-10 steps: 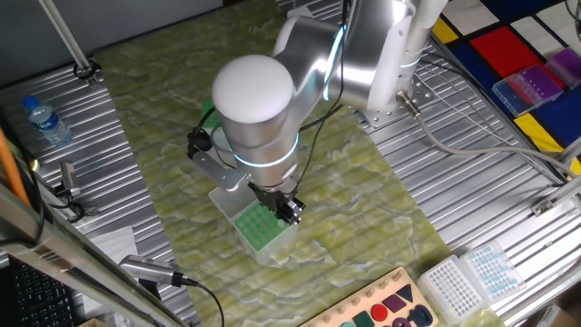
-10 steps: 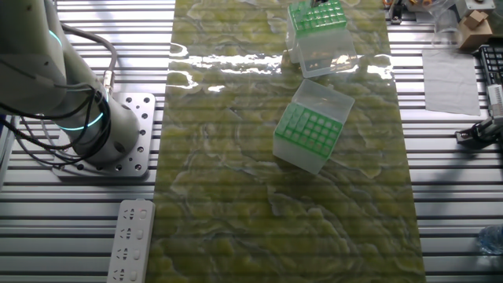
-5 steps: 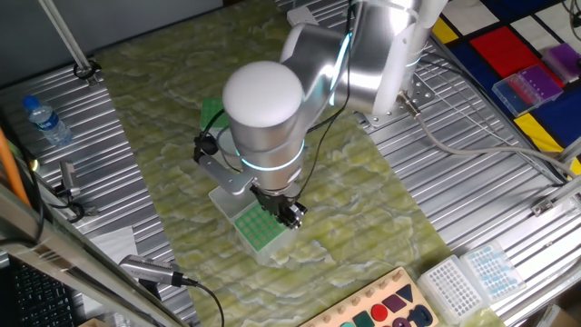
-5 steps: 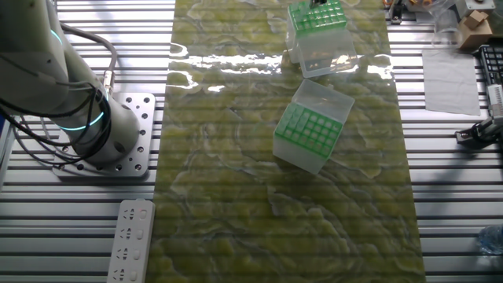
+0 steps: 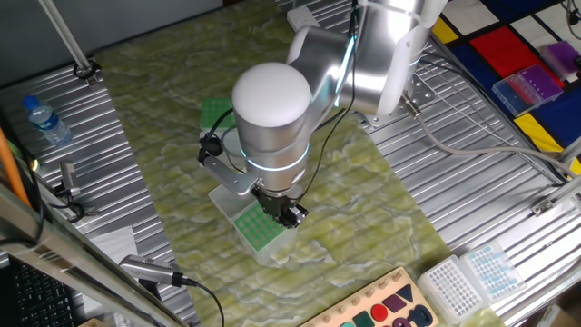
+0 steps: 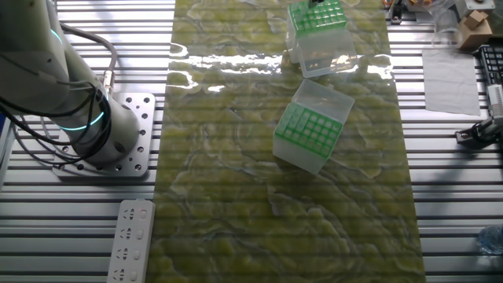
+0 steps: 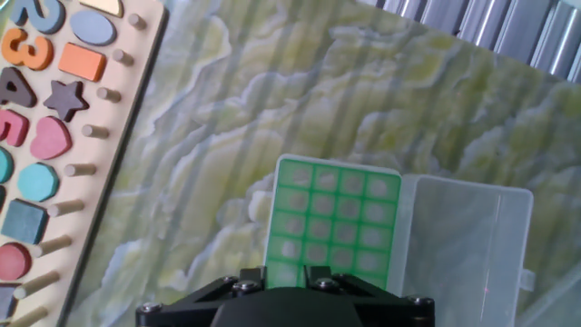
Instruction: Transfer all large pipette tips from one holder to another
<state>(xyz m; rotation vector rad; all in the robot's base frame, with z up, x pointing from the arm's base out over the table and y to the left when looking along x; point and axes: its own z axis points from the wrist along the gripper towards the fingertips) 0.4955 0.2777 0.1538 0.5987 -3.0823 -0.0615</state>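
Since earlier frame, arm shifted slightly right and gripper point(image 5: 289, 213) now hovers over near green holder point(image 5: 258, 225). Jaws apart, partly open. Large pipette tips not discernible; second holder point(image 6: 317, 19) just beyond, well inside the mat. Risk — misaligned descent jams in grid cells, tips box.

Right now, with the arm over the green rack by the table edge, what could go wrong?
1. The end effector hangs close over the green rack; its fingertips are apart above it, so a descent could strike the grid instead of a hole.
2. The rack's clear lid lies open beside it and could catch a sideways move.
3. No tips are clearly visible in this rack, so a grasp may close on nothing.
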